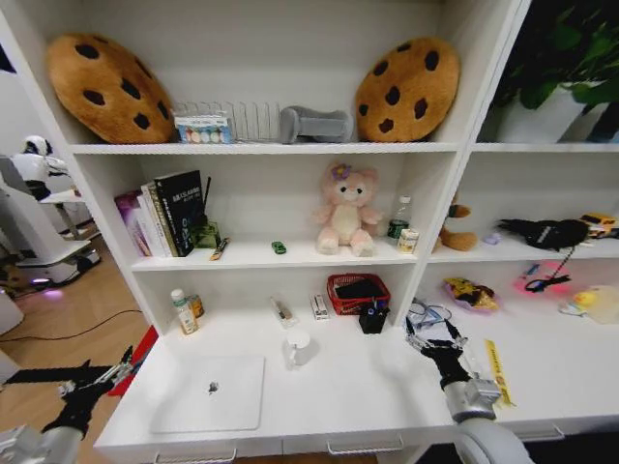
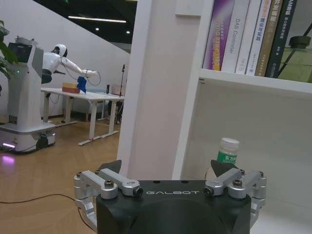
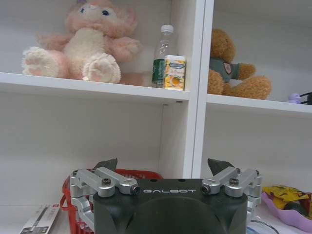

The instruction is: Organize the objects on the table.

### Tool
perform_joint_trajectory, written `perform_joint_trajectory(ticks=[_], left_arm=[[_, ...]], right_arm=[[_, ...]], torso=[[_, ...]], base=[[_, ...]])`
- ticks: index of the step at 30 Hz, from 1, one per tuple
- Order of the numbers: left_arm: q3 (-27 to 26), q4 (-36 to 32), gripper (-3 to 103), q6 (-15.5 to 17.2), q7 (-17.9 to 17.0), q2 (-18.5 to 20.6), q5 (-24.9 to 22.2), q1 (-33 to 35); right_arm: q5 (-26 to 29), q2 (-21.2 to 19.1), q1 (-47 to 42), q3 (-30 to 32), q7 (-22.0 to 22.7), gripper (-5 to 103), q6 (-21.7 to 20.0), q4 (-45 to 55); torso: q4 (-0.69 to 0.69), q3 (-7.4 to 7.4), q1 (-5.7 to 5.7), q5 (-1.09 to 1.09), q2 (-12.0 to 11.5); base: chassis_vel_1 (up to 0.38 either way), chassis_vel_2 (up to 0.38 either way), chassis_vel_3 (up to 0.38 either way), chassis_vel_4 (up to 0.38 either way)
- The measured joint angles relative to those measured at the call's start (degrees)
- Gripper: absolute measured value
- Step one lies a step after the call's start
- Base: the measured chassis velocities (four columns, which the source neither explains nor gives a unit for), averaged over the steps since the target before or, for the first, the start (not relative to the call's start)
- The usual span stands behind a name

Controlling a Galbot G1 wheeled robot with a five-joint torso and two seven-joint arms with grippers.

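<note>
A closed silver laptop [image 1: 211, 391] lies flat at the front left of the white table [image 1: 358, 387]. My left gripper [image 1: 124, 365] hangs open beyond the table's left end, off the laptop's left side; in the left wrist view its fingers [image 2: 109, 170] stand wide apart and hold nothing. Over the table's right half, in front of a black pen cup [image 1: 373, 317], my right gripper [image 1: 432, 334] is also open and empty, as its fingertips [image 3: 107, 165] show. A tiny green trinket [image 1: 279, 247] rests on the shelf above.
A clear cup [image 1: 297, 348] stands just right of the laptop. At the back of the table are a red basket [image 1: 358, 290], a small bottle [image 1: 184, 314] and boxes. A pink plush [image 1: 343, 211], books [image 1: 164, 215] and cookie cushions [image 1: 108, 85] fill the shelves.
</note>
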Motion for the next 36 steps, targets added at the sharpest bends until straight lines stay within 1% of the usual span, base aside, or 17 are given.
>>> perform_joint_trajectory(ticks=[3,5,7,8,10,11,36], left_arm=[[0.0,0.0,100,0.0,0.0,0.0,0.0,0.0],[0.0,0.0,100,0.0,0.0,0.0,0.0,0.0],[0.0,0.0,100,0.0,0.0,0.0,0.0,0.0],[0.0,0.0,100,0.0,0.0,0.0,0.0,0.0],[0.0,0.0,100,0.0,0.0,0.0,0.0,0.0],[0.0,0.0,100,0.0,0.0,0.0,0.0,0.0],[0.0,0.0,100,0.0,0.0,0.0,0.0,0.0]], right_arm=[[0.0,0.0,0.0,0.0,0.0,100,0.0,0.0],[0.0,0.0,0.0,0.0,0.0,100,0.0,0.0],[0.0,0.0,0.0,0.0,0.0,100,0.0,0.0],[0.0,0.0,0.0,0.0,0.0,100,0.0,0.0],[0.0,0.0,0.0,0.0,0.0,100,0.0,0.0],[0.0,0.0,0.0,0.0,0.0,100,0.0,0.0],[0.0,0.0,0.0,0.0,0.0,100,0.0,0.0]], torso=[[0.0,0.0,0.01,-0.08,0.0],[0.0,0.0,0.0,-0.02,0.0],[0.0,0.0,0.0,-0.03,0.0],[0.0,0.0,0.0,-0.1,0.0],[0.0,-0.01,0.0,-0.08,0.0],[0.0,0.0,0.0,-0.03,0.0],[0.0,0.0,0.01,-0.05,0.0]], base=[[0.118,0.112,-0.111,-0.088],[0.083,0.059,-0.088,-0.081],[0.091,0.054,-0.093,-0.078],[0.045,0.006,-0.042,-0.051],[0.023,0.003,-0.021,-0.025],[0.0,0.0,0.0,0.0],[0.0,0.0,0.0,0.0]])
